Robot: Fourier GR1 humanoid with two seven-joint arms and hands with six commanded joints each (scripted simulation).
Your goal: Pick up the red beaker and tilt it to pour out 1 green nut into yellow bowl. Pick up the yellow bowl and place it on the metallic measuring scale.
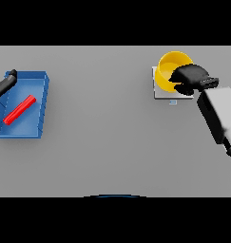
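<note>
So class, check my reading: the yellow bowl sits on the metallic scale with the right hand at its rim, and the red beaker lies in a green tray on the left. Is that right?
One detail is wrong: the tray is blue, not green, as the head view shows. The rest stands: the yellow bowl sits on the metallic scale, the right hand is at its rim, and the red beaker lies in the tray on the left.

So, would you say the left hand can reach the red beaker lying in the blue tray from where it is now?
Probably yes: the left hand sits at the blue tray's far left corner, and the red beaker lies uncovered inside with nothing between them.
</note>
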